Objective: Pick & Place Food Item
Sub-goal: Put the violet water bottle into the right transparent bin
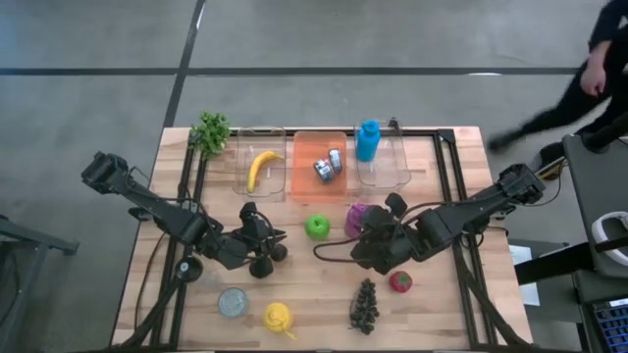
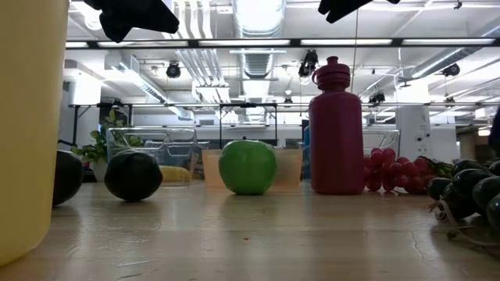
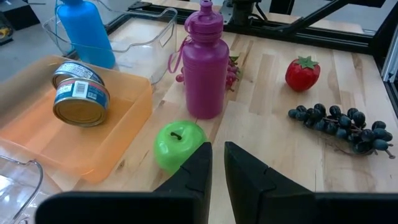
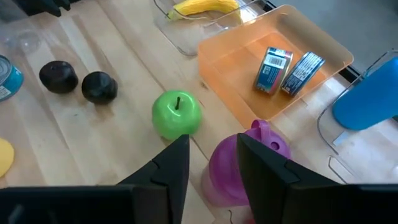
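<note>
The right hand [image 4: 213,165] hovered above the counter [image 1: 442,304] with its fingers parted by a narrow gap and nothing between them. The magenta bottle [image 4: 239,163] stood upright directly below and ahead of it, the green apple [image 4: 177,114] just beside the bottle, and the strawberry [image 1: 400,281] lay near, behind the hand. Farther ahead sat the orange tray [image 4: 249,99] holding two cans [image 4: 289,68]. The left hand [image 3: 217,163] hung with fingers nearly together, empty, the apple just in front of its tips.

two dark jointed arms, blocky black fingers [image 4: 171,165]
</note>
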Motion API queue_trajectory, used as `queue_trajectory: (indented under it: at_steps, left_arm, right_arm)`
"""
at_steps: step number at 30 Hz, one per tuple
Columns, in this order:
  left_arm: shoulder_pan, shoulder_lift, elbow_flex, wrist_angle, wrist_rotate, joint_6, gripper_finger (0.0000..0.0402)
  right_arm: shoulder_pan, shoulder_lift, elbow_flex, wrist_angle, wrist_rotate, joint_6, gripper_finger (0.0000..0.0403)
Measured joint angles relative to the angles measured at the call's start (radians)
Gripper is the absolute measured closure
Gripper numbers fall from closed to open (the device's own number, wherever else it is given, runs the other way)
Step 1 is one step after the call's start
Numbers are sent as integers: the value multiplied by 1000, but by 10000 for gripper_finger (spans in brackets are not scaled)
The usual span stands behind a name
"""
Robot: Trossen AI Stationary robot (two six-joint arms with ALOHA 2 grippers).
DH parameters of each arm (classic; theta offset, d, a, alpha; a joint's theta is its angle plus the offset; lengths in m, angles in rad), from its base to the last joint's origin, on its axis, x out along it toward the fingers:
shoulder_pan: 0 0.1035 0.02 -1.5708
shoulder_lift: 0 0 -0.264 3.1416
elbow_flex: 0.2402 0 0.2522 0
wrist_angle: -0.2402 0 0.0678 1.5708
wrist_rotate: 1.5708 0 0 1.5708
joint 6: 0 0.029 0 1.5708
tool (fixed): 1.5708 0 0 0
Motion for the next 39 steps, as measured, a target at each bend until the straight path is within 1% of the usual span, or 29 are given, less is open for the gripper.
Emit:
queue_trajectory:
  at_steps: [6, 12, 19, 25, 39]
  left_arm:
    - [0, 0, 0, 0, 0, 0, 355]
    - [0, 0, 0, 0, 0, 0, 355]
    - [0, 0, 0, 0, 0, -1, 355]
    - [0, 0, 0, 0, 0, -1, 355]
    - [0, 0, 0, 0, 0, -1, 355]
  right_arm:
    - [-39, 1, -3, -41, 0, 57, 250]
    - [-81, 1, -6, -110, 0, 110, 246]
    - [-94, 1, -23, -104, -1, 120, 258]
    - [-95, 1, -79, -101, -2, 174, 269]
    - [-95, 1, -89, -66, -8, 151, 286]
